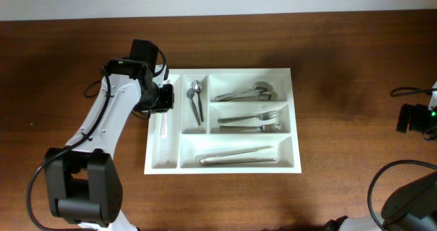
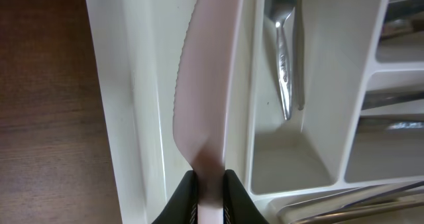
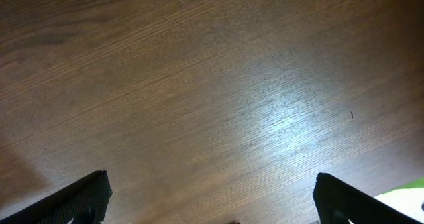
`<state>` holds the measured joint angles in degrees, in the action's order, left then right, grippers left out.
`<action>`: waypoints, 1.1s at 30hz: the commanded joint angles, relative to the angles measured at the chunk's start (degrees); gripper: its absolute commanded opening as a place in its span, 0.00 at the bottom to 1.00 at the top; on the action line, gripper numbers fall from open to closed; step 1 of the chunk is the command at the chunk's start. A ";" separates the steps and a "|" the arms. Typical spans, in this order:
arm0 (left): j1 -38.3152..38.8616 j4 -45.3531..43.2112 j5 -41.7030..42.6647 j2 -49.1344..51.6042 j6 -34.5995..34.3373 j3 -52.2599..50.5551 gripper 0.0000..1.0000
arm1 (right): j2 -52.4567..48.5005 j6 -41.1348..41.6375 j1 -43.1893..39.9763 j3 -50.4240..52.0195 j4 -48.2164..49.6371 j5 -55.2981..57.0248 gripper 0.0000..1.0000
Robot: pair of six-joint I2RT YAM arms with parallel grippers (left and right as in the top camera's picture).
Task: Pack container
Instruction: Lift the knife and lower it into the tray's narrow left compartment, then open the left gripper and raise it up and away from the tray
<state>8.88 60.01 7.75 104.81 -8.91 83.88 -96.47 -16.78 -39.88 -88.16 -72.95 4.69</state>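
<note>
Wooden table (image 1: 341, 190) had the white cutlery tray (image 1: 239, 71) sitting mid-table, left gripper (image 2: 209, 177) pinched on a plastic knife (image 2: 205, 85) along its leftmost narrow slot (image 2: 146, 105), right gripper (image 3: 212, 197) gaping empty well aside, so I'd have lined the knife up square with that slot before releasing.
</note>
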 commanded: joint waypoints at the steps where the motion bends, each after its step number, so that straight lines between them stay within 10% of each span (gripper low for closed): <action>1: -0.04 -0.15 -0.74 0.39 -0.90 -0.61 0.06 | 1.27 -0.35 0.09 0.09 0.20 -0.11 0.99; 8: -0.04 -0.13 -0.74 0.39 -0.87 -0.61 0.14 | 1.27 -0.35 0.09 0.09 0.20 -0.11 0.99; 12: -0.04 -0.44 -0.76 0.39 -0.87 -0.61 0.54 | 1.27 -0.35 0.09 0.09 0.20 -0.11 0.99; 21: -0.09 -2.23 -0.74 0.39 2.80 1.44 0.96 | 1.27 -0.35 0.09 0.09 0.20 -0.11 0.99; 33: -2.21 6.34 -13.25 -4.59 16.39 26.82 0.99 | 1.27 -0.35 0.09 0.09 0.20 -0.11 0.99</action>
<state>7.97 64.79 0.12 103.85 1.61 106.72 -96.47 -16.78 -39.88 -88.16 -72.95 4.69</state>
